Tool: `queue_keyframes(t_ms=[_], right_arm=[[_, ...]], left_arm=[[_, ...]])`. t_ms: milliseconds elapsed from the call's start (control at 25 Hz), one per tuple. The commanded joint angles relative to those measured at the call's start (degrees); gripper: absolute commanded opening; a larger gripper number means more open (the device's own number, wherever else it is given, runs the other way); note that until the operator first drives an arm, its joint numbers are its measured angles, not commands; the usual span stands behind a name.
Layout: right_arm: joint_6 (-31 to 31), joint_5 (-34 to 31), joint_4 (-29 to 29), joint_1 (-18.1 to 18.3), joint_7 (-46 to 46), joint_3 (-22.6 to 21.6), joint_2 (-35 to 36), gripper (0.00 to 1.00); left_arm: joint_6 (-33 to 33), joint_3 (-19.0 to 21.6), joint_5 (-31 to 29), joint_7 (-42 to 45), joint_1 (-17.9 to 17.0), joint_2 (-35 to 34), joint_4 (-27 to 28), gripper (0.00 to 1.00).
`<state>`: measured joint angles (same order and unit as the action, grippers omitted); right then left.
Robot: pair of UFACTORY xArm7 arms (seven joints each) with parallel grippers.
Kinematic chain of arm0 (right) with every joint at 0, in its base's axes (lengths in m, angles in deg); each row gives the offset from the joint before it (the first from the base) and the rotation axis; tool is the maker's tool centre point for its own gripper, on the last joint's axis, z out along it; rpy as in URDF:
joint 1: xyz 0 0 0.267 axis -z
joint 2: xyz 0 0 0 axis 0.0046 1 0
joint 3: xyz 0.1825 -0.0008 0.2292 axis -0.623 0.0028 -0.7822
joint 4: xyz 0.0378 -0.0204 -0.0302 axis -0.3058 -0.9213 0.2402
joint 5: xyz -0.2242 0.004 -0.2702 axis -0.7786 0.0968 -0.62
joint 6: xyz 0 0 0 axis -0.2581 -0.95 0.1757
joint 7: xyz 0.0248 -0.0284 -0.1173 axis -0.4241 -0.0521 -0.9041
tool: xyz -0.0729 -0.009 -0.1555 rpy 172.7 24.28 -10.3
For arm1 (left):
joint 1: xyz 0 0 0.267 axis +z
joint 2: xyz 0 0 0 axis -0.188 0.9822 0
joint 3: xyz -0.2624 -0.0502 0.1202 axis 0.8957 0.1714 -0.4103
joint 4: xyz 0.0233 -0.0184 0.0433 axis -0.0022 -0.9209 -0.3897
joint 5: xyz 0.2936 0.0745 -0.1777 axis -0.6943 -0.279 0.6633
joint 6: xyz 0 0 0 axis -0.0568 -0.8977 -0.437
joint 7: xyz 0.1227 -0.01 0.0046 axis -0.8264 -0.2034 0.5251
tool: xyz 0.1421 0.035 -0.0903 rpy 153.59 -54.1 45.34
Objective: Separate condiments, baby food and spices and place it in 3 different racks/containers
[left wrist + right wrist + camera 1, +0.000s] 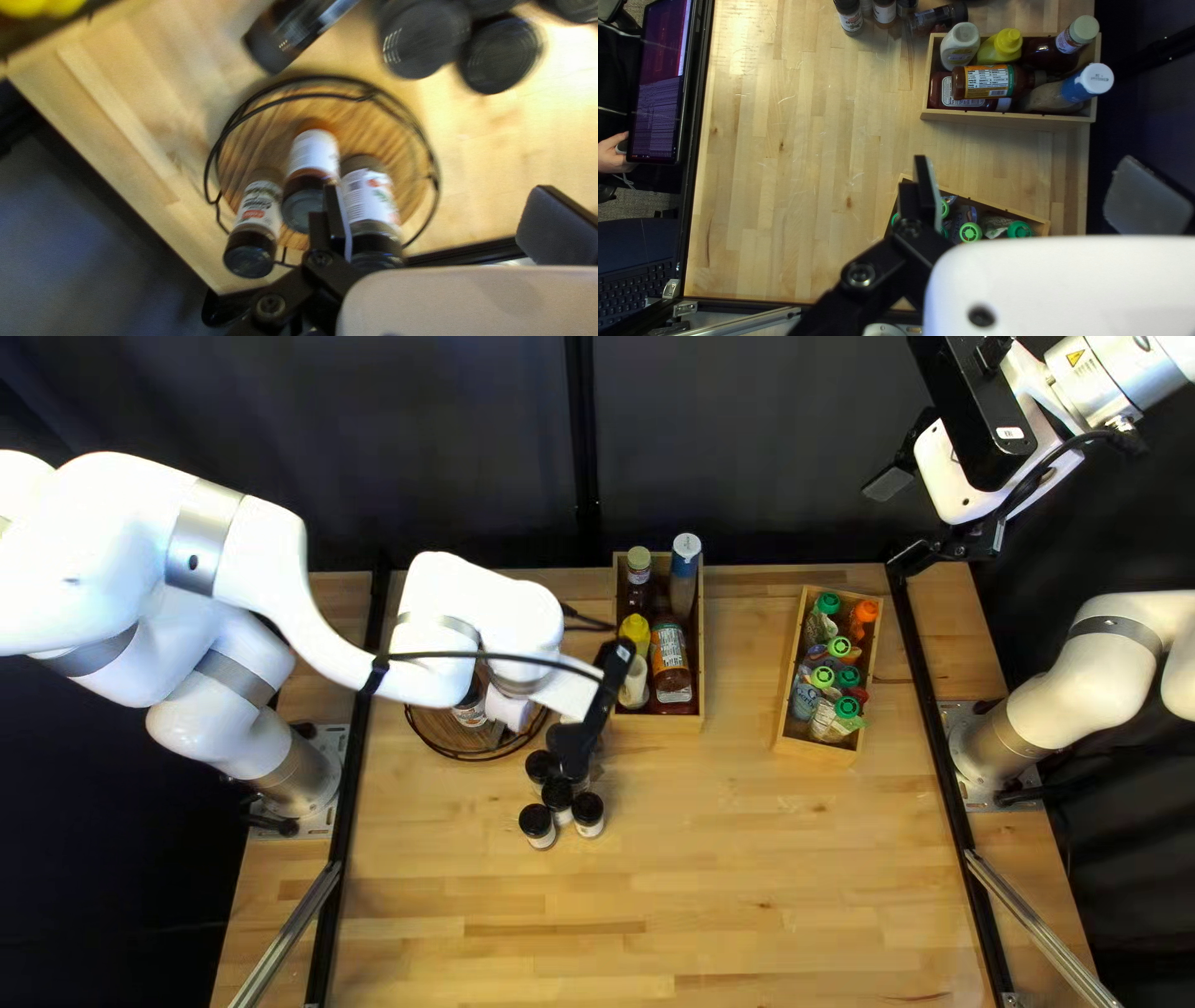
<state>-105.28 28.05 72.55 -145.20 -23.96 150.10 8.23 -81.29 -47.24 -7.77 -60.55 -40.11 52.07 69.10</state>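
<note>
Top left view: your condiment box (657, 723) and baby-food box (815, 751) are standing loaded, so you're apparently sorting spices. Your round rack (265, 127) is carrying three spice jars (314, 152). Your left gripper (436, 205) and right gripper (1024, 174) are gaping, gripping nothing; loose jars (538, 825) near the rack are awaiting your next left-arm grasp.

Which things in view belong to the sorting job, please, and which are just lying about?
For the job:
condiment bottles in a wooden box
baby food pouches in a smaller box
spice jars, some in the round rack

Not for it:
screen
keyboard
</note>
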Motion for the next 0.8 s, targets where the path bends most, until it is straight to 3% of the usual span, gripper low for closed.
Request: queue_keyframes(t_ms=[40,440,800], right_arm=[[0.0,0.0,0.0,0.0,0.0,0.0,0.0,1.0],[0.0,0.0,0.0,0.0,0.0,0.0,0.0,1.0],[0.0,0.0,0.0,0.0,0.0,0.0,0.0,1.0]], left_arm=[[-0.16,5.66,1.95,17.52,-1.92,-0.31,2.19,1.0],[3.4,11.75,3.19,57.35,-2.5,3.13,2.97,1.0],[7.5,13.04,1.96,76.51,-2.04,5.12,-1.4,1.0]])
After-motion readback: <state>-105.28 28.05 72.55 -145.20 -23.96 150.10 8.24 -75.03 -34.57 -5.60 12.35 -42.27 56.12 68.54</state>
